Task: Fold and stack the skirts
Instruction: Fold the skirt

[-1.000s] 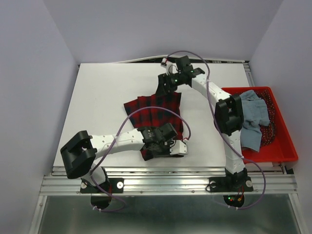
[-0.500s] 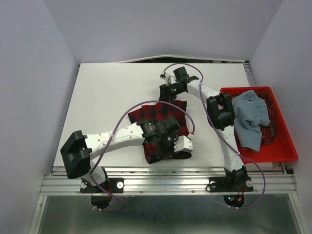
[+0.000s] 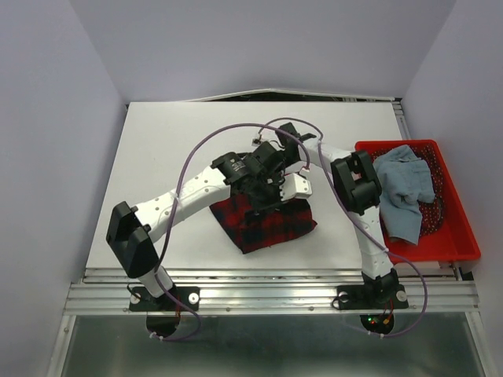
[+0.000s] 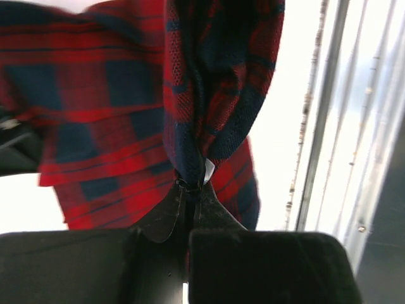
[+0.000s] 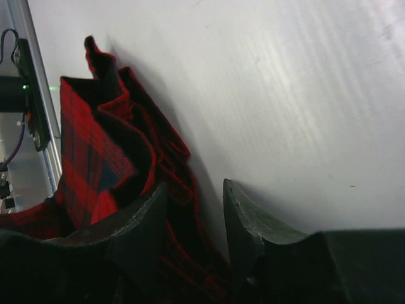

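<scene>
The pleated red-and-navy plaid skirt (image 3: 267, 224) lies mid-width by the near edge of the white table (image 3: 173, 149). The left gripper (image 4: 193, 189) is clamped on 1 bunched hem above the skirt's middle, and the cloth trails nearward. The right gripper (image 5: 193, 206) straddles plaid there; I cannot tell if it grips. The plain blue-grey skirt (image 3: 401, 192) lies in the red plastic basket (image 3: 436, 253).

a red basket (image 3: 437, 253) sits at the right edge of the white surface (image 3: 173, 149), holding a dark red beaded item (image 3: 431, 214).

Robotics lab cell: white table (image 3: 161, 149), plain pale walls (image 3: 55, 102) around, aluminium mounting rail (image 3: 267, 298) along its near edge.
</scene>
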`<state>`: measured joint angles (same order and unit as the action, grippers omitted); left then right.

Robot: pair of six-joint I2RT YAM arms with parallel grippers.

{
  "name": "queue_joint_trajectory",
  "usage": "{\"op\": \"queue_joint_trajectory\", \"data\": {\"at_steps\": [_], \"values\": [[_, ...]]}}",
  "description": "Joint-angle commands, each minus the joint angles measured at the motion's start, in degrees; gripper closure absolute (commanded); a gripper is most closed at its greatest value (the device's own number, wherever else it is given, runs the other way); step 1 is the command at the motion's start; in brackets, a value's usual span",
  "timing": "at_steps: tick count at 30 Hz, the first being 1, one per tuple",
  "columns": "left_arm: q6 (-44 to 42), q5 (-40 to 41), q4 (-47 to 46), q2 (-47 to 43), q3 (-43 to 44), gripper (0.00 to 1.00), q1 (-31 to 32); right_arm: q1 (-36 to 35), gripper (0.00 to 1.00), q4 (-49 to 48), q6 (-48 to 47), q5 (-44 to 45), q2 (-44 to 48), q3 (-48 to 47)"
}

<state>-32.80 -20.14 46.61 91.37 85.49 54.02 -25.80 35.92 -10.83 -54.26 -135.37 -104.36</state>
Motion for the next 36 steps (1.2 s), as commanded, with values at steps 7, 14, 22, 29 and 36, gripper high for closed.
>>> {"op": "queue_joint_trajectory", "data": {"at_steps": [7,14,22,29,36], "values": [[-6.93,-1.04,-0.98,4.69,5.21,1.0,-10.07,-4.34,0.54,3.19,-2.27,-5.41,5.82,7.32],[-8.59,-0.78,-8.01,6.27,1.09,1.0,-13.32,-5.49,0.55,3.01,-1.91,-6.91,5.74,8.29],[-11.5,2.47,-18.38,7.32,-4.1,1.0,-13.85,-5.49,0.55,3.01,-0.86,-8.14,4.06,7.41],[-11.15,8.45,-35.07,6.54,-15.24,1.0,-13.85,-5.49,0.55,3.1,-0.42,-9.2,1.96,6.97],[-11.32,15.92,-52.49,3.64,-26.95,0.95,-13.85,-5.49,0.55,5.21,-1.03,-11.57,-0.77,5.39]]}}
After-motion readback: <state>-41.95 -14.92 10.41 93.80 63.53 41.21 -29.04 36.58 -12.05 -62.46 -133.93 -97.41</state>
